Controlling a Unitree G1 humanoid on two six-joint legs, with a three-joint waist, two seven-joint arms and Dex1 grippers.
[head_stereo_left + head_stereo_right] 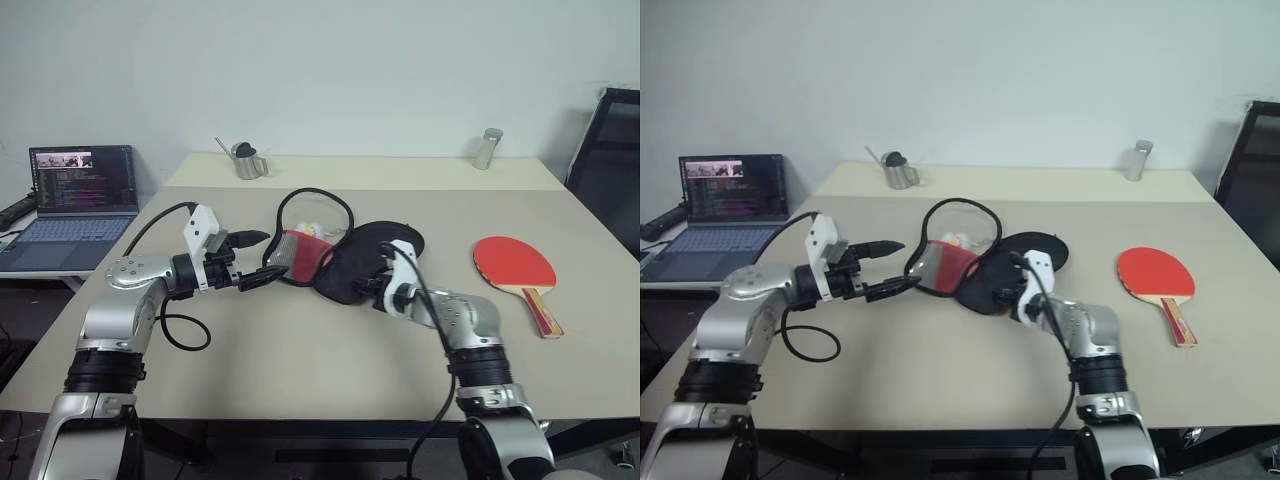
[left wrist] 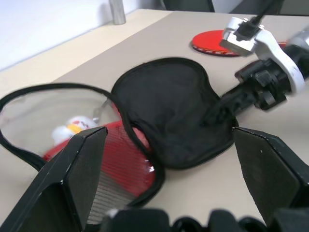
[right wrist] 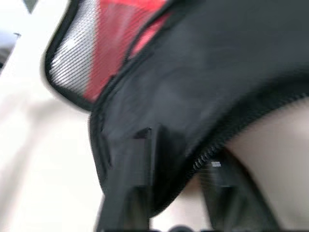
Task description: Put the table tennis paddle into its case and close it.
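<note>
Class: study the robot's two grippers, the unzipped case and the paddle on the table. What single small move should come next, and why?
Probably lift the black flap a little with the right gripper, which looks pinched on the edge of the case. The case lies unzipped, its red half exposed, while the table tennis paddle rests apart on the table. The left gripper hovers open beside the red half, ready to steady it.

This looks like an office or a work room. A big plain table (image 1: 330, 350) stands by a bare white wall (image 1: 330, 70). An open laptop (image 1: 75, 205) sits on a side desk at the left. A black chair (image 1: 610, 165) stands at the far right.
</note>
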